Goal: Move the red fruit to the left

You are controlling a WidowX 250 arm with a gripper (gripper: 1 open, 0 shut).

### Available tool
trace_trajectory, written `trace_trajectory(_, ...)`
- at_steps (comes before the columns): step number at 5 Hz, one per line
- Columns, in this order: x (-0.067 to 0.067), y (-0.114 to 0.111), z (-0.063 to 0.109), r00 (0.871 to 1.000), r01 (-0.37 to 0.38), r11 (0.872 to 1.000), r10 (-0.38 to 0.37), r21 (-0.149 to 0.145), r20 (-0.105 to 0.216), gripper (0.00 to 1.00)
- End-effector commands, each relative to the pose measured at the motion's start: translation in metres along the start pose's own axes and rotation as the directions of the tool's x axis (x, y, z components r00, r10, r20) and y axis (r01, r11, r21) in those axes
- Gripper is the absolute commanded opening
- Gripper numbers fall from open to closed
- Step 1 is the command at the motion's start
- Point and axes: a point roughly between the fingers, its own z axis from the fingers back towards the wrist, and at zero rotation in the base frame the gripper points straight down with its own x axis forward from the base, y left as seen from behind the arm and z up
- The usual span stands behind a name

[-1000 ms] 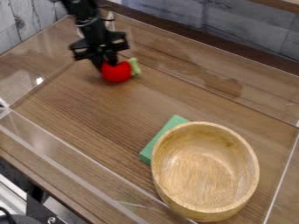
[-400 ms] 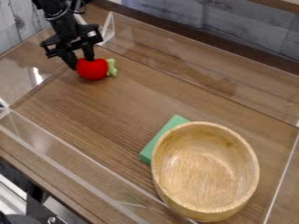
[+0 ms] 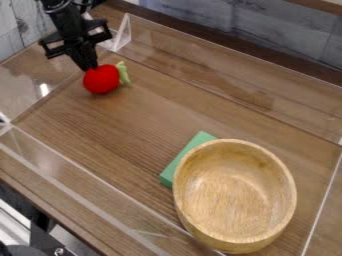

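Note:
The red fruit is a small ball with a green leafy bit on its right side. It lies on the wooden table at the far left, near the clear wall. My black gripper hangs just above and slightly left of it. Its fingers are closed on the top of the fruit.
A large wooden bowl stands at the front right, partly covering a flat green square pad. Clear plastic walls ring the table.
The gripper carried the fruit leftward across the back of the table. The fruit now rests on the wood, still held in the gripper's fingers.

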Motion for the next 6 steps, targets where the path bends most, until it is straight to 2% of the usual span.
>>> trace_trajectory(1, 0.013, -0.003, 0.020, 0.995, -0.034, 0.999, 0.034, -0.002, 0.093, 0.00)
trace_trajectory(2, 0.016, 0.002, 0.013, 0.991, -0.085, 0.996, 0.084, 0.001, 0.108, 0.00)
trace_trajectory(4, 0.018, 0.014, 0.020, 0.990, -0.084, 0.996, 0.083, 0.004, 0.111, 0.00)
trace_trajectory(6, 0.021, 0.012, 0.028, 0.996, 0.016, 1.000, -0.016, 0.003, 0.091, 0.00)
